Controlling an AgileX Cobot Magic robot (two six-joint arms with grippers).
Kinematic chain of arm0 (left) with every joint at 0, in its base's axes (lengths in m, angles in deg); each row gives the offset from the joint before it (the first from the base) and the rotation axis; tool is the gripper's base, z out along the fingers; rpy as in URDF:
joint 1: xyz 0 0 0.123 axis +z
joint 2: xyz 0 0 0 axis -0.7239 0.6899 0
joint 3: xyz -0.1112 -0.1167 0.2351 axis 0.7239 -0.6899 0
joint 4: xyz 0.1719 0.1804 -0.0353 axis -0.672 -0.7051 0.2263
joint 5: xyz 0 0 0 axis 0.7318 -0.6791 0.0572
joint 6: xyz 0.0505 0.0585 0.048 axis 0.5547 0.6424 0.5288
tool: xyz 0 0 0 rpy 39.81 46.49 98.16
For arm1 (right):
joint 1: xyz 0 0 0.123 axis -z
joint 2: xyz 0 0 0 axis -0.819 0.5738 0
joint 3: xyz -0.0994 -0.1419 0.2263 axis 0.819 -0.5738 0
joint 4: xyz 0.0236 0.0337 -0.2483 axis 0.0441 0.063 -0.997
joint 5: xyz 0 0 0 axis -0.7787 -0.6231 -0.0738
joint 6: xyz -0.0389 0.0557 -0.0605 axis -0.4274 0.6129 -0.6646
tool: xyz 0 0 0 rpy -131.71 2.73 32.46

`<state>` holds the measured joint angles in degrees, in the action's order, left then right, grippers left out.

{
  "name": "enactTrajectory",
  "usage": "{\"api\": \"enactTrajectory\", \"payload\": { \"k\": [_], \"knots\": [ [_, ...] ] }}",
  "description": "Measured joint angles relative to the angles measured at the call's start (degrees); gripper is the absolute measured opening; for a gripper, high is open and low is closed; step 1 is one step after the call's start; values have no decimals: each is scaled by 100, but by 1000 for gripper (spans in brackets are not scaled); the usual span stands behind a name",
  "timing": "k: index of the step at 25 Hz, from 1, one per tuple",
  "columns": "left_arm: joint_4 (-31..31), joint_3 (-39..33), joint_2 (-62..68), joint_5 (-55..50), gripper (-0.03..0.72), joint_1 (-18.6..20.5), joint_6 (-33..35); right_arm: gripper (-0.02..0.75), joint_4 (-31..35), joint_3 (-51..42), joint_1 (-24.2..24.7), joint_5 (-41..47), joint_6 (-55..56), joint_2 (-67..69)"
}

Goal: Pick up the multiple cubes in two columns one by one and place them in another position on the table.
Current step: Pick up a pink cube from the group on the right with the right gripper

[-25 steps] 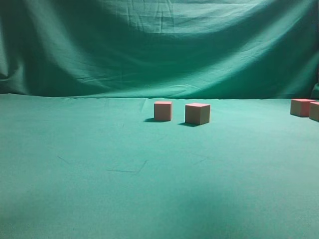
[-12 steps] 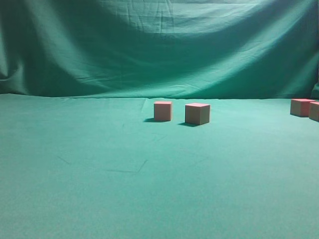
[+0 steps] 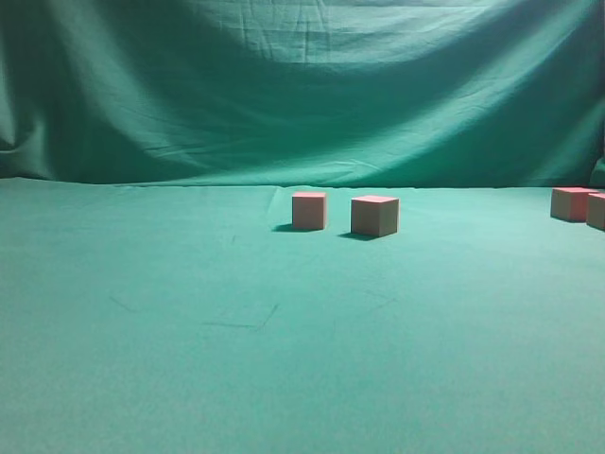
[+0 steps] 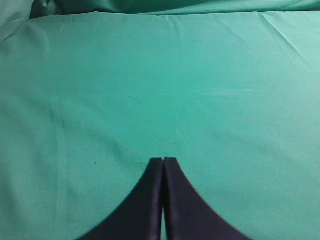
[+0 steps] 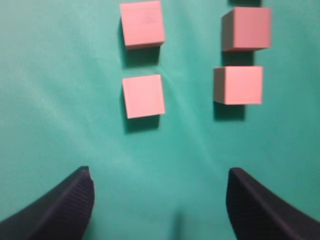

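From the exterior camera, 2 cubes sit near the middle of the green bench (image 3: 189, 359), well back toward the draped backdrop (image 3: 302, 85): the left cube (image 3: 309, 210) and the right cube (image 3: 374, 216) stand just beside each other with a small gap, both upright with salmon tops and tan sides. 2 more cubes (image 3: 572, 203) sit at the far right edge, the nearer one cut off by the frame. No arm shows in this view. The left pincer (image 4: 163, 165) is clenched, its dark fingers pressed together over bare cloth. The right pincer (image 5: 160, 200) is released, its fingers wide apart and holding nothing, above the cloth just short of 4 cubes (image 5: 144, 96) laid in 2 columns of 2, none touching.
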<state>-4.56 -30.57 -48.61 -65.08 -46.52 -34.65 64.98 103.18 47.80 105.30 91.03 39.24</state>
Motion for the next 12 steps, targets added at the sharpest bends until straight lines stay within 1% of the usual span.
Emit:
{"api": "enactTrajectory", "payload": {
  "k": [6, 12],
  "knots": [
    [0, 0, 0, 0, 0, 0, 0, 527, 58, 0, 0, -595, -66, 785],
    [0, 0, 0, 0, 0, 0, 0, 527, 58, 0, 0, -1192, -75, 1213]
  ]
}}
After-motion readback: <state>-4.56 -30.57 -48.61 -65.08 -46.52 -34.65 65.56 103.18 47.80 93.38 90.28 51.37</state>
